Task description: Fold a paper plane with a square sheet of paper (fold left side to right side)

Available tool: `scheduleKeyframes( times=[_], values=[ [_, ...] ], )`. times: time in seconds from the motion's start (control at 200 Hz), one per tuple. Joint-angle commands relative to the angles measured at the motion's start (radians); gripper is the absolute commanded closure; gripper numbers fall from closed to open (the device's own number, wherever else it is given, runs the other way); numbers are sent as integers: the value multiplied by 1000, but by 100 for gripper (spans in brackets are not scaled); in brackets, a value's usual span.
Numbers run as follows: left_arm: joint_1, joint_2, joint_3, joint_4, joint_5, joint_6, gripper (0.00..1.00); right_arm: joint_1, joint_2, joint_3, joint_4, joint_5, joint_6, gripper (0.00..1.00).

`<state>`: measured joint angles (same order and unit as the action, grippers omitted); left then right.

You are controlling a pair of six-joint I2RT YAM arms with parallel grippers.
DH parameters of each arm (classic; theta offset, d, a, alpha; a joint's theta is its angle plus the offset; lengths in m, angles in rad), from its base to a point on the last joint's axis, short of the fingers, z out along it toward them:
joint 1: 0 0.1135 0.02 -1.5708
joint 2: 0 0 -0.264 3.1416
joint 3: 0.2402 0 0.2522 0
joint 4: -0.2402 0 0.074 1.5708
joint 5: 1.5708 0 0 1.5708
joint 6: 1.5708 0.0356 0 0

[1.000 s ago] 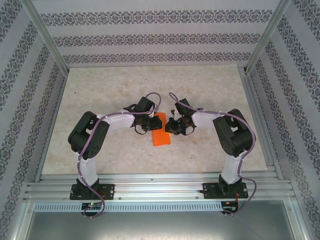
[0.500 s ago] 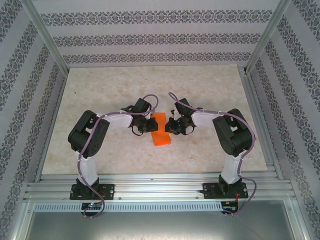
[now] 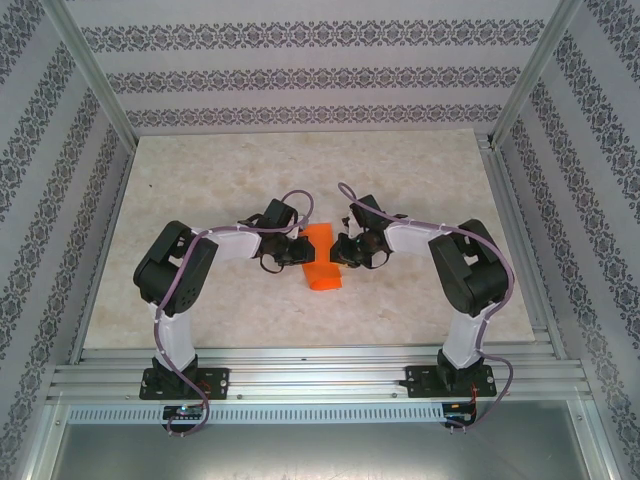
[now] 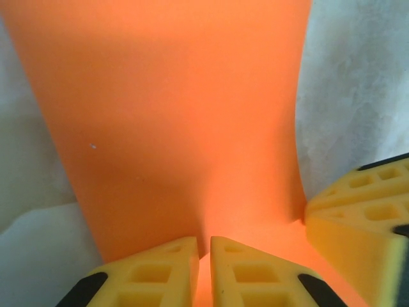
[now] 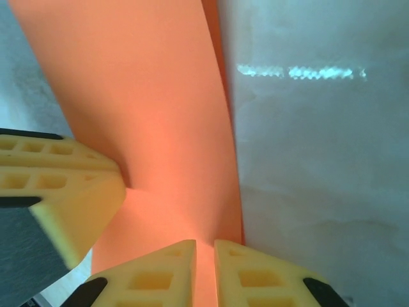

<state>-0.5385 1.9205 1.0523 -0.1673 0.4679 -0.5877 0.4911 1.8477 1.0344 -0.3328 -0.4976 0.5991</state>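
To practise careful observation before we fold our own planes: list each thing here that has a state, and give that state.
square sheet of paper, looks doubled into a narrow strip, bowed, pinched from both sides
left gripper, shut on the paper's edge
right gripper, shut on the opposite edge

Left arm (image 3: pixel 178 275) and right arm (image 3: pixel 468 270) bent inward from 2 near-edge bases, left gripper (image 3: pixel 297 251) and right gripper (image 3: pixel 340 250) at opposite edges of 1 narrow orange sheet of paper (image 3: pixel 321 265), pale marbled table (image 3: pixel 200 180), patterned walls (image 3: pixel 300 70), aluminium frame (image 3: pixel 320 372)
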Motion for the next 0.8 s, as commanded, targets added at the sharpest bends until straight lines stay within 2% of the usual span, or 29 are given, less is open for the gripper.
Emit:
scheduleKeyframes(
  times=[0.0,0.355,0.794],
  values=[
    [-11,58,-59,-34,-38,16,83,12,-68,33,-10,8,-14,84],
    [-13,51,-67,-46,-49,23,84,64,-71,-42,19,-47,42,84],
    [-13,28,-58,-64,-63,20,83,81,1,-80,-77,55,6,85]
  ],
)
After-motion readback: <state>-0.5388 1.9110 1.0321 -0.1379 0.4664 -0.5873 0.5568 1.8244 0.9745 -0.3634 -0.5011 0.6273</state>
